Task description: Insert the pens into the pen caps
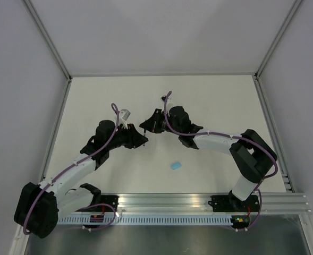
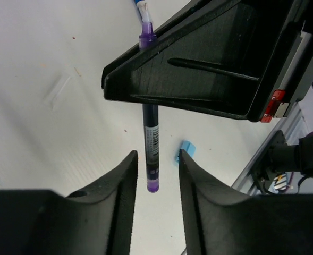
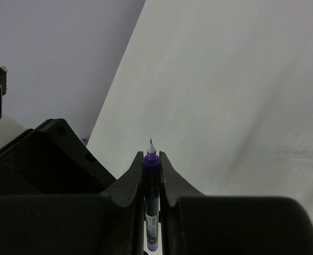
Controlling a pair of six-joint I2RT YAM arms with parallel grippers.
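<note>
One pen (image 3: 151, 180), dark navy with purple ends and a printed label, is clamped between the fingers of my right gripper (image 3: 151, 156), its fine tip poking out past them. In the left wrist view the same pen (image 2: 151, 138) hangs down out of the right gripper's black fingers (image 2: 199, 69). Its purple rear end sits in the gap of my left gripper (image 2: 157, 155), which is open and touches neither side of it. A light-blue block lies on the table in front of both grippers, also seen as the block. The two grippers, right (image 1: 147, 126) and left (image 1: 141, 141), meet mid-table.
A faint clear tube-like piece (image 2: 58, 91) lies flat on the white table, also seen as the clear piece (image 3: 299, 159). An aluminium rail (image 1: 199, 202) runs along the near edge. Grey walls close in the left, right and back.
</note>
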